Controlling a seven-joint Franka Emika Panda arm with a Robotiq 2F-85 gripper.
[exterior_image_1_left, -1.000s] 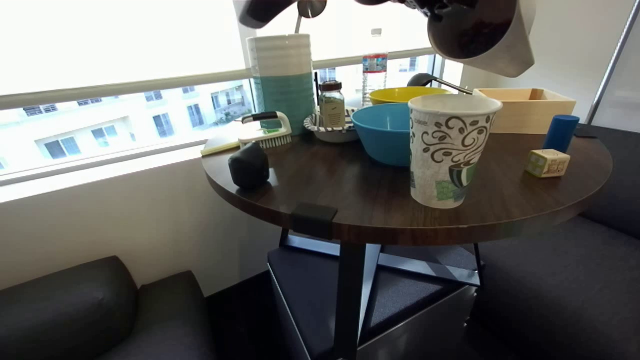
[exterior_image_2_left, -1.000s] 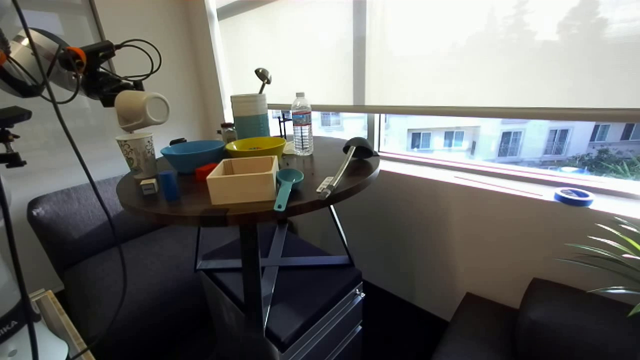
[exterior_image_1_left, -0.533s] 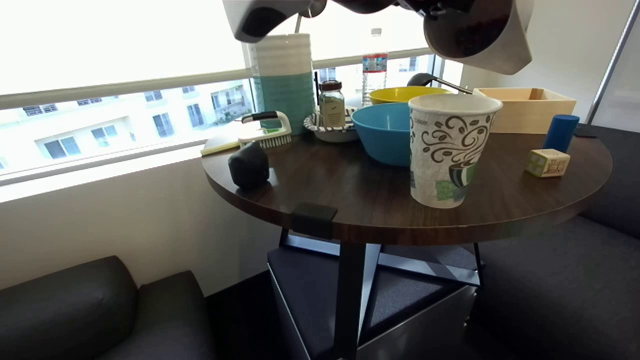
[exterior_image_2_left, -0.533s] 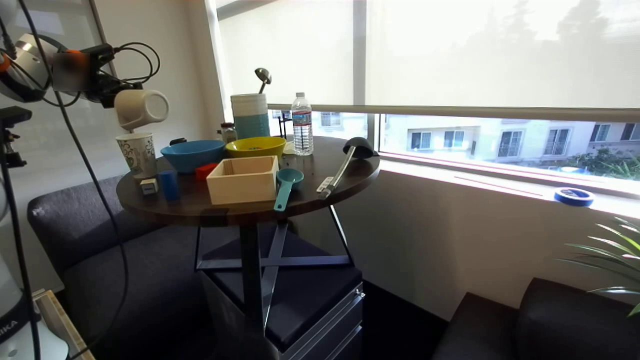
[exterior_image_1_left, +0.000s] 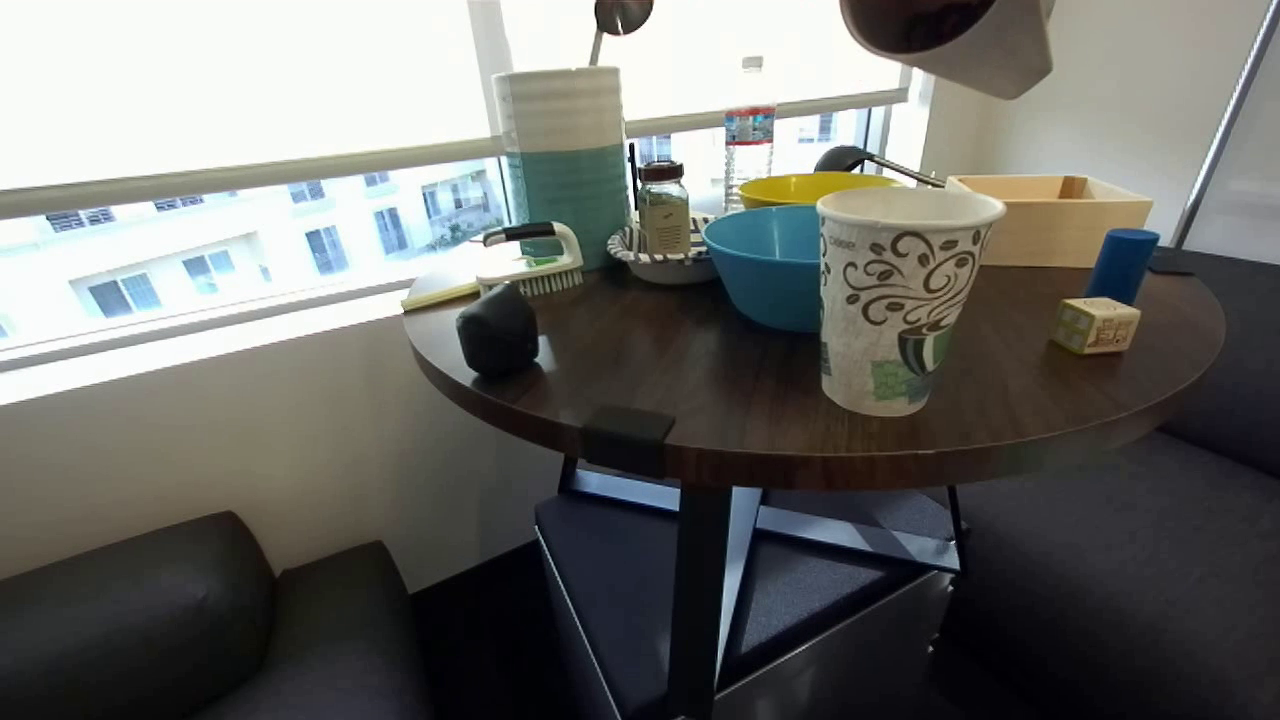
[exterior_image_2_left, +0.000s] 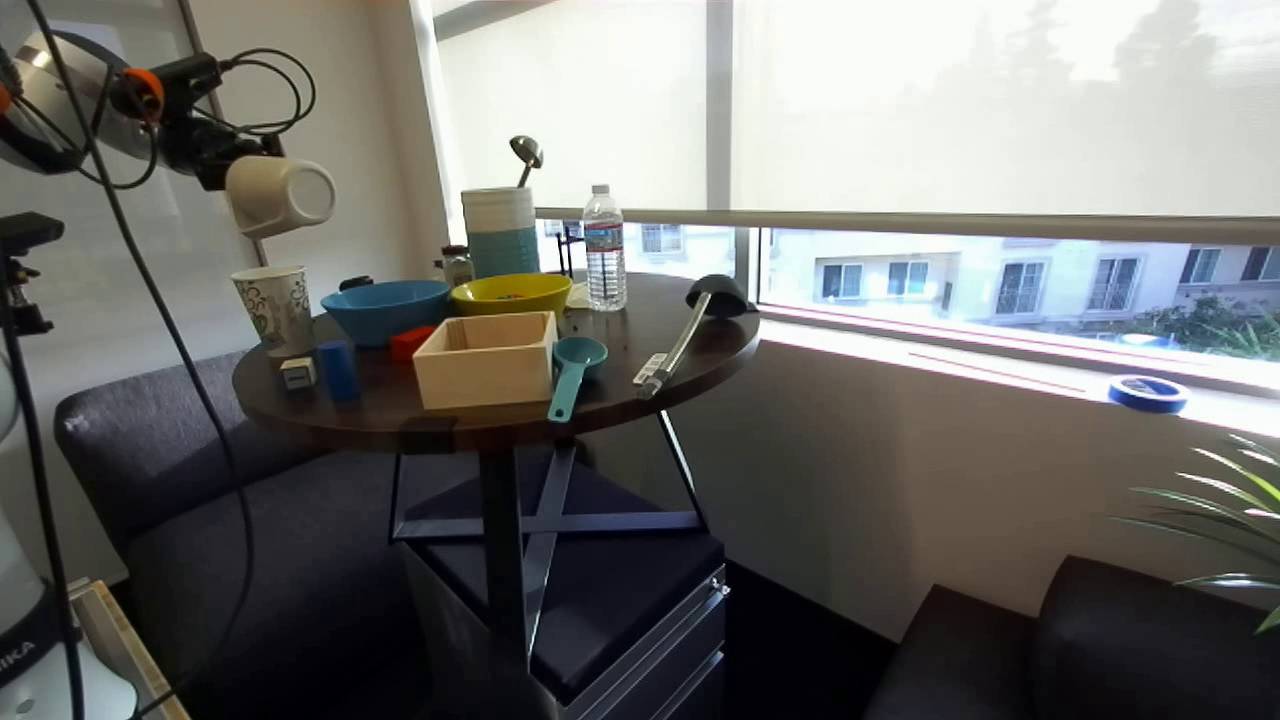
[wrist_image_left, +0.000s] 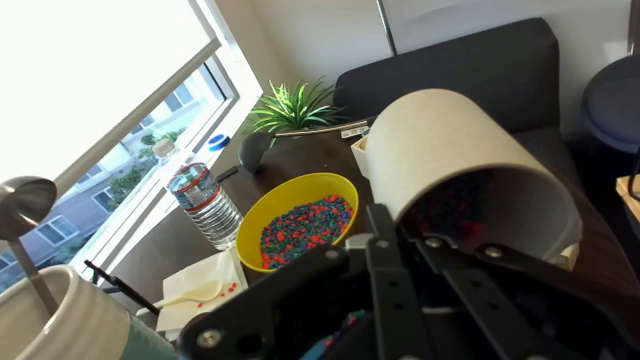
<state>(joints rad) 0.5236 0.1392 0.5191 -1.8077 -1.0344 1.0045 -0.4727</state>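
1. Our gripper (wrist_image_left: 395, 217) grasps a tipped white mug (wrist_image_left: 430, 135) up above the table (exterior_image_1_left: 640, 365); red and dark bits (wrist_image_left: 457, 210) lie inside.
2. In the wrist view, a yellow bowl (wrist_image_left: 277, 200) at left holds red, green and blue bits (wrist_image_left: 300, 230); a near-left crock (wrist_image_left: 100, 320) holds a ladle (wrist_image_left: 27, 207).
3. We find a coffee-cup drawing (exterior_image_1_left: 922, 350) on the paper cup (exterior_image_1_left: 880, 275).
4. At near left in an exterior view, we read "IKA" on the robot base (exterior_image_2_left: 100, 690).

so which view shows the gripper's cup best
The wrist view: it shows coloured bits inside the held cup. In an exterior view its side and base show; in an exterior view its mouth is cropped.
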